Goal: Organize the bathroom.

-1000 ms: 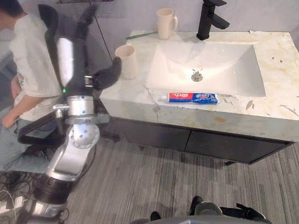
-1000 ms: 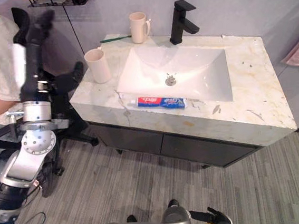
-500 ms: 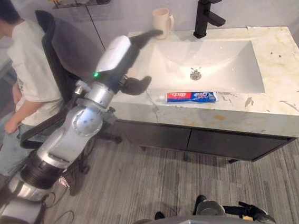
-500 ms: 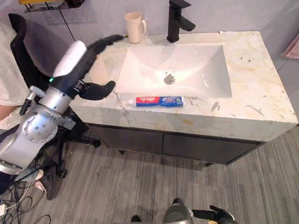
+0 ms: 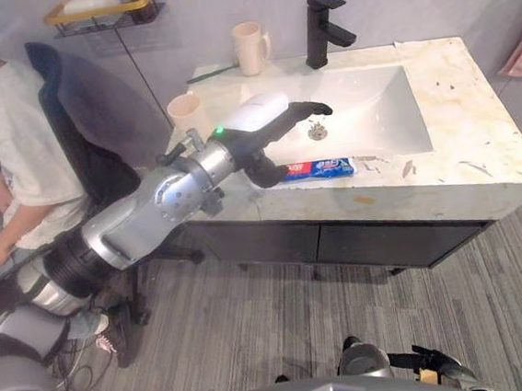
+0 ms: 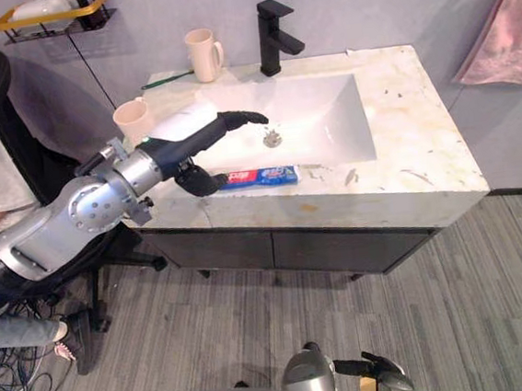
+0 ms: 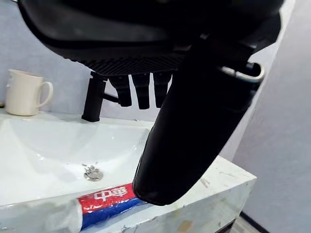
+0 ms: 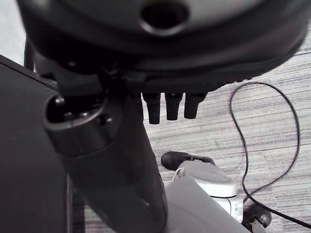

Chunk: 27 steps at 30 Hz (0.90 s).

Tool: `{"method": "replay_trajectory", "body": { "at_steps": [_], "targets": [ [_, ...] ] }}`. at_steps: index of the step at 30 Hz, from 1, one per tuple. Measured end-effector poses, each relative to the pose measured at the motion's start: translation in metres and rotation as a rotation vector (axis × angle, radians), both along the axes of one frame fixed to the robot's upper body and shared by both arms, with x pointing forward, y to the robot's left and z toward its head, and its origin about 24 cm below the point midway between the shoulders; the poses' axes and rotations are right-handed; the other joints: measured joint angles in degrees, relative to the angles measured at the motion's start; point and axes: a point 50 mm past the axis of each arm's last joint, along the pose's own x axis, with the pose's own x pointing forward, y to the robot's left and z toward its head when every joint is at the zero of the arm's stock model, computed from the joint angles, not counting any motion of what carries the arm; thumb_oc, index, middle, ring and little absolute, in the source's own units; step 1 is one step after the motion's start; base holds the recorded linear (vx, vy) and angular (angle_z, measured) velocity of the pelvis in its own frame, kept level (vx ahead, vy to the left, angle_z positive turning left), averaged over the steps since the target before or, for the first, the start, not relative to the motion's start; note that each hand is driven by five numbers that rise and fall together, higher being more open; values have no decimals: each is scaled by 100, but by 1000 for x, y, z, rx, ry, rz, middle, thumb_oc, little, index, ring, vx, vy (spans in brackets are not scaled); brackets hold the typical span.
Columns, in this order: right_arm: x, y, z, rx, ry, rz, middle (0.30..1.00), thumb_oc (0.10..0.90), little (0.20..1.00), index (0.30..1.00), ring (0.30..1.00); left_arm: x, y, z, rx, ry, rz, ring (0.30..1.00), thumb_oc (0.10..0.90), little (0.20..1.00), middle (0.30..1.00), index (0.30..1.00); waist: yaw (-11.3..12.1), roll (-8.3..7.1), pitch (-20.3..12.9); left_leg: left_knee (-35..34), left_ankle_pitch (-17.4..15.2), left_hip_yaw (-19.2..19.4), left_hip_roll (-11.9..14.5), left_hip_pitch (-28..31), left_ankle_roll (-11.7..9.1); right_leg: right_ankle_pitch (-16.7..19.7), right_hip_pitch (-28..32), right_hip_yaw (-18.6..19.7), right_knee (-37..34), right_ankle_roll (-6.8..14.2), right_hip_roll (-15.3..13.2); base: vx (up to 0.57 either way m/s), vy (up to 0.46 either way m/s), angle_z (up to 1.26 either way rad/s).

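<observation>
Toothpaste [image 5: 318, 168] lies untouched on the worktop [image 5: 478, 147] at the sink's [image 5: 374, 120] front edge. My left hand [image 5: 277, 125], fingers relaxed and empty, hovers just above it. My right hand [image 8: 121, 160] hangs loose, empty. Tidying looks barely begun.

Basin [image 5: 374, 115] open; faucet [image 5: 323, 29], 2 cups [image 5: 250, 48] along back/left.

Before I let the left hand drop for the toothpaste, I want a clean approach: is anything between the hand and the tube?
Nothing visible is. The left hand hangs open over the sink's front edge, thumb just above the toothpaste tube lying flat on the front rim. The nearer cup stands apart, off to the left.
</observation>
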Motion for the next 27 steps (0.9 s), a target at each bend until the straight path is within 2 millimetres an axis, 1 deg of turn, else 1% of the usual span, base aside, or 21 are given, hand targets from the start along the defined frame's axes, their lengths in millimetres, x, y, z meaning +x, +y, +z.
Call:
{"method": "replay_trajectory", "body": {
  "at_steps": [4, 5, 11, 16, 25, 27],
  "targets": [
    [1, 0, 0, 0, -2, 0, 900, 800, 900, 900, 900, 2, -3, -1, 28, 22, 6, 900, 800, 900, 900, 900, -54, 16, -11, -1, 0, 4, -2, -2, 0, 0, 0, 11, 5, 1, -1, 0, 0, 0],
    [1, 0, 0, 1, -3, 0, 900, 800, 900, 900, 900, 4, -4, -3, 29, 35, 10, 900, 800, 900, 900, 900, -98, 23, -15, -1, 0, 5, -2, -1, 0, -1, 0, 12, 7, 2, 0, 0, 0, 0],
    [0, 1, 0, 0, -1, -2, 900, 800, 900, 900, 900, 9, -2, -13, 68, 98, 53, 900, 800, 900, 900, 900, -137, 72, -48, -20, -1, 113, 3, -11, -2, -1, -94, 116, 58, 1, 13, 3, -7, -9],
    [-6, 0, -1, 0, 13, -5, 900, 800, 900, 900, 900, 17, 0, -20, 74, 143, 102, 900, 800, 900, 900, 900, -131, 91, -60, -20, -1, 125, 3, -8, -2, -9, -102, 128, 73, 5, 10, 0, -1, -1],
    [-15, 1, -3, 3, 35, -8, 900, 800, 900, 900, 900, 20, 2, -22, 68, 153, 139, 900, 800, 900, 900, 900, -129, 94, -63, -22, -1, 126, 3, -16, -2, -43, -127, 135, 115, 15, 2, 0, 0, 0],
    [-16, 2, -3, 3, 36, -5, 900, 800, 900, 900, 900, 24, 4, -25, 68, 171, 168, 900, 800, 900, 900, 900, -129, 97, -65, -37, -1, 143, 1, -19, -2, -74, -173, 166, 186, 14, -7, 14, 3, -5]
  ]
}}
